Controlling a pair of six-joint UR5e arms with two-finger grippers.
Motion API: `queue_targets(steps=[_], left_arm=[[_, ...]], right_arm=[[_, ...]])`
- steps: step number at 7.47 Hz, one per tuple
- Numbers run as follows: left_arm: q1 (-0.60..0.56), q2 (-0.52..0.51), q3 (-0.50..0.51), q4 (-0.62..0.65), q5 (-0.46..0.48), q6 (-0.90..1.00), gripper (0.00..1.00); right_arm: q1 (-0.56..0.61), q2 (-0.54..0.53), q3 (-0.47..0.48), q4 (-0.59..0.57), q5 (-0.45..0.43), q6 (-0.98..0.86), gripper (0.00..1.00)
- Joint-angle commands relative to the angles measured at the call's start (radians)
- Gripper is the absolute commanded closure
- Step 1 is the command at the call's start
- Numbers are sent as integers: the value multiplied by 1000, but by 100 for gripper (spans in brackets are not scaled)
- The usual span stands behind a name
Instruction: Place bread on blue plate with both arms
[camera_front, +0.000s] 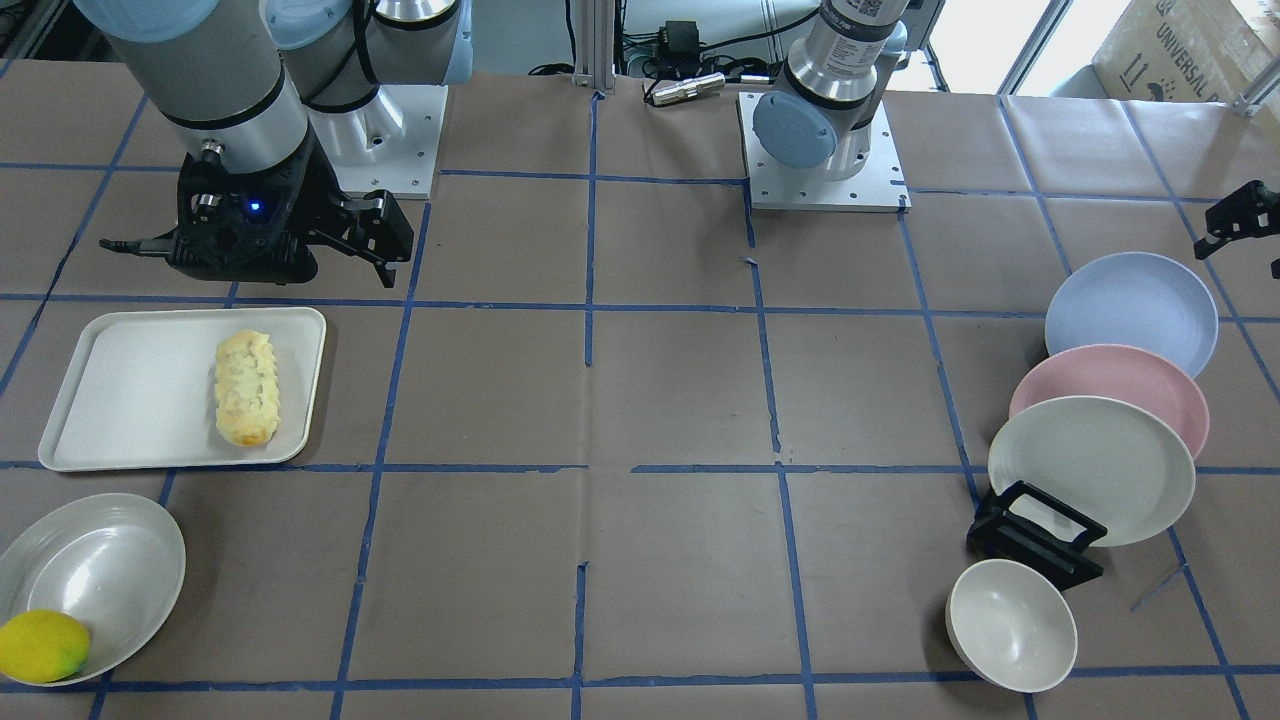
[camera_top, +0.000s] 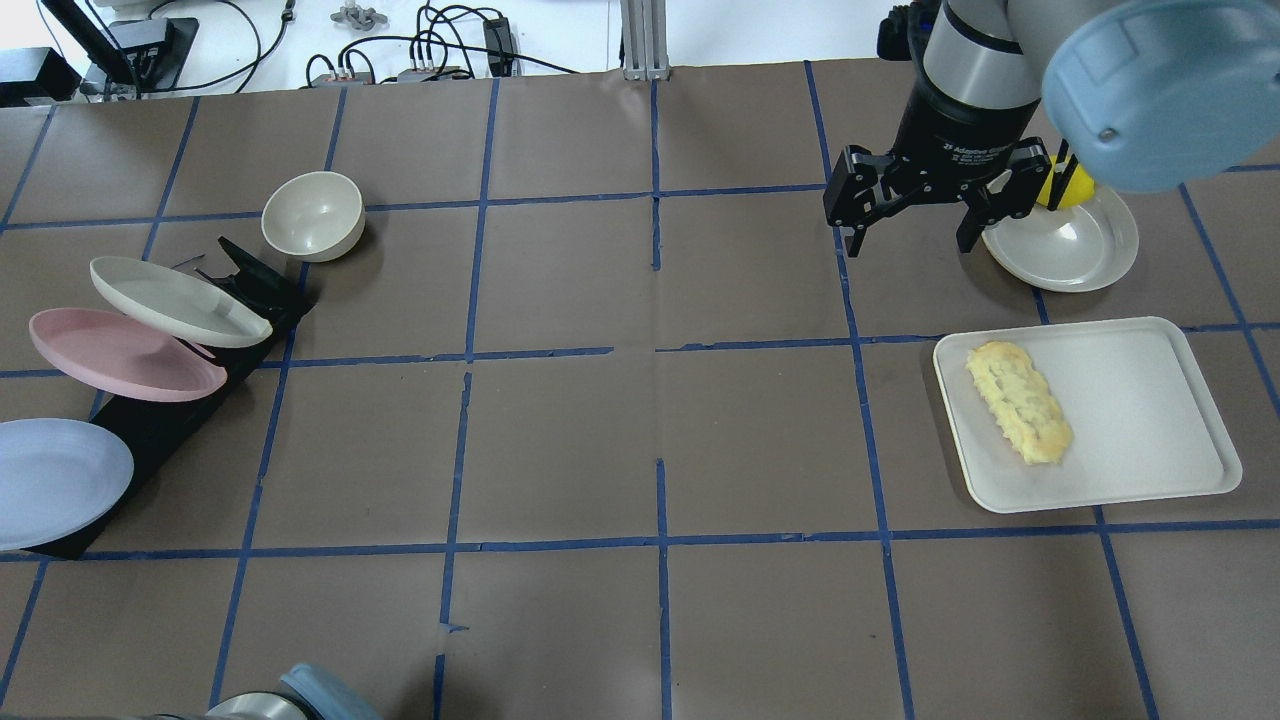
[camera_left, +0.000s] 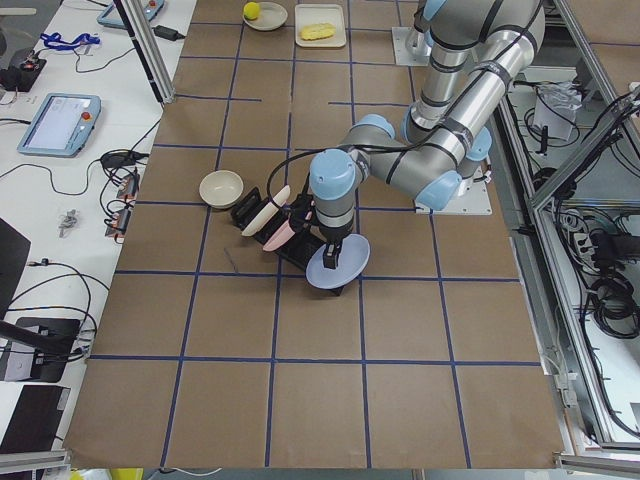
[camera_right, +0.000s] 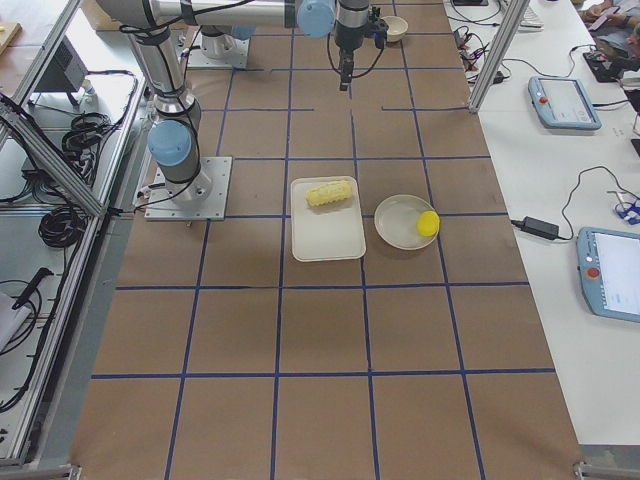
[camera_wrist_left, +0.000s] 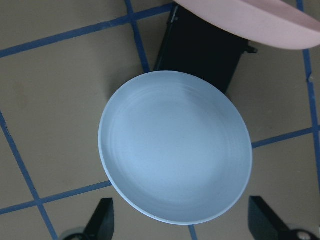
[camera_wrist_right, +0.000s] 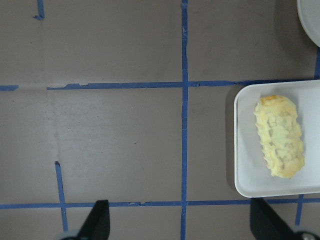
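Right claw (camera_top: 909, 240) open, hovering high beside tray (camera_top: 1150, 420); bumpy bread (camera_top: 1018, 402) lies just inside tray's short rim. Left claw (camera_wrist_left: 182, 217) spread wide over smooth round blue plate (camera_wrist_left: 175, 147) at rack (camera_wrist_left: 200, 50) end. Broad bench (camera_top: 560, 440) between.

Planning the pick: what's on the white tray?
Only the bread, lying flat near the side of the tray toward table centre; the rest is bare. The patch under the bread is covered, so unseen.
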Motion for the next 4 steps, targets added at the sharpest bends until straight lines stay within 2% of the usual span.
queue_targets(steps=[1, 4], left_arm=[[20, -85, 30, 15, -6, 10, 5], [37, -168, 29, 37, -8, -53, 6]], right_arm=[[1, 0, 0, 0, 0, 0, 0], [1, 0, 1, 0, 0, 0, 0]])
